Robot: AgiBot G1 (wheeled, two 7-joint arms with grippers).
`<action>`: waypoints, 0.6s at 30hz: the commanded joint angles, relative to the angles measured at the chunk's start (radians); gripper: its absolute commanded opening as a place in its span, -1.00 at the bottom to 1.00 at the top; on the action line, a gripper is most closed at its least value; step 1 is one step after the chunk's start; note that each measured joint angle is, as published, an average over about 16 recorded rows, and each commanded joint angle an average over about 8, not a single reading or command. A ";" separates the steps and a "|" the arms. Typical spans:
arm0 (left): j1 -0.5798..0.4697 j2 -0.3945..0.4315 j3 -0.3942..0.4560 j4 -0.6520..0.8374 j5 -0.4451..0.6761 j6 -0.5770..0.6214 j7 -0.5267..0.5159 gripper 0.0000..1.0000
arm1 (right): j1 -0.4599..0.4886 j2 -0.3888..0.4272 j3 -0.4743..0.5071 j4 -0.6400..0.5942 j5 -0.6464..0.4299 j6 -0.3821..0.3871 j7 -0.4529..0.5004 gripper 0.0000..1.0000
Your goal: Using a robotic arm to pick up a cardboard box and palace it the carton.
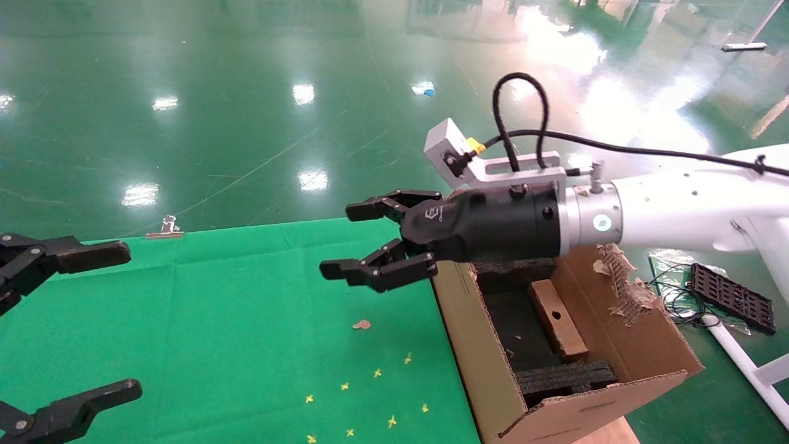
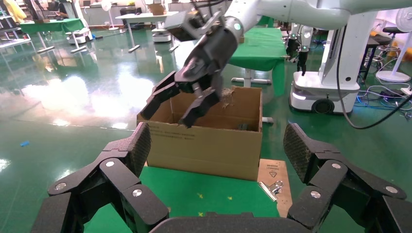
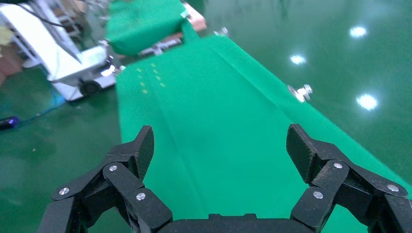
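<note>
A: Where was the small slim brown cardboard box w/ the round hole?

B: Already inside the large brown corrugated carton, lying on the dark bottom betw. the black foam blocks, ragged torn flap next to it.

A: And the white jointed robotic arm?

B: Reached across above the carton's far left corner. Its black right gripper hung over the green cloth-covered table, jaws spread wide, nothing in them.

A: The other one?

B: Black left gripper sat at the table's left edge, fingers also wide apart, empty, well apart from the carton.
</note>
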 commanded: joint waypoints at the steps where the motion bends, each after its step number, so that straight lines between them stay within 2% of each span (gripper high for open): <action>1: 0.000 0.000 0.000 0.000 0.000 0.000 0.000 1.00 | -0.040 0.010 0.047 0.039 0.016 -0.009 -0.016 1.00; 18: 0.000 0.000 0.001 0.000 -0.001 0.000 0.000 1.00 | -0.372 0.096 0.436 0.366 0.151 -0.083 -0.148 1.00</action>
